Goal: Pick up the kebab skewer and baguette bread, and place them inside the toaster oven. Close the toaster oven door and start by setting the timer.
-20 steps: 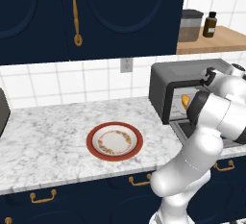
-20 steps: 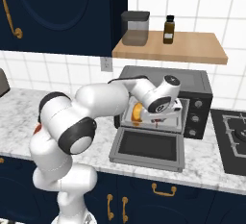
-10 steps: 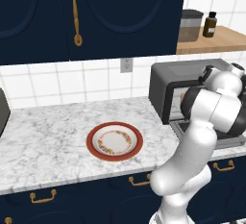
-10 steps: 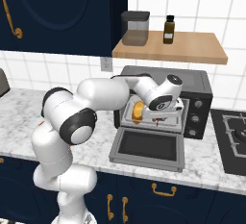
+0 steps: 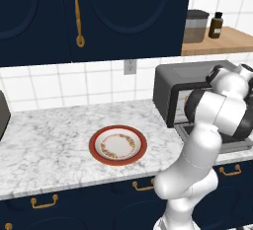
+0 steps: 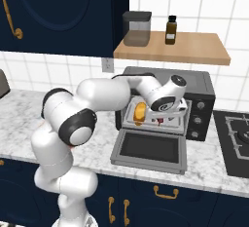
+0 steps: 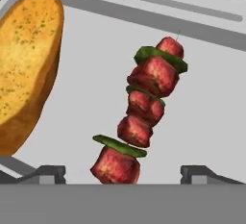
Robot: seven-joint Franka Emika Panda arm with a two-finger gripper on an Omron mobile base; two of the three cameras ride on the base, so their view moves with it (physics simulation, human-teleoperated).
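Inside the dark grey boxy toaster oven (image 6: 194,92) at the back of the marbled white counter (image 5: 44,140), the white arm's two-finger gripper (image 7: 123,174) reaches into the cavity over the lowered dark window door (image 6: 150,149), which lies flat toward the counter edge. Hand view: both small dark finger tips (image 7: 48,174) stand wide apart at the bottom, nothing clamped between them. Kebab skewer of dark red meat chunks and green slices on a thin stick (image 7: 141,112) lies on the pale grey oven tray (image 7: 211,122), between the two tips and just ahead of them; its nearest chunk sits in the gap close to the tips, and whether it touches either one cannot be told. Stick runs away from the gripper, tilted slightly to the right in that view. Short golden-orange baguette piece (image 7: 26,69) lies on the same tray to the left of the skewer, apart from it, beyond the left finger tip. Right base view: baguette (image 6: 140,113) shows as an orange lump in the left part of the oven opening, with the wrist just to its right and a bit of red under the hand. Left base view: the arm's elbow covers most of the oven front (image 5: 173,88); a round red-rimmed plate with a floral centre (image 5: 118,145) sits on the counter well left of the oven, bare. Wooden shelf (image 6: 194,48) above the oven carries a dark lidded canister (image 6: 136,28) and a brown bottle (image 6: 170,29).
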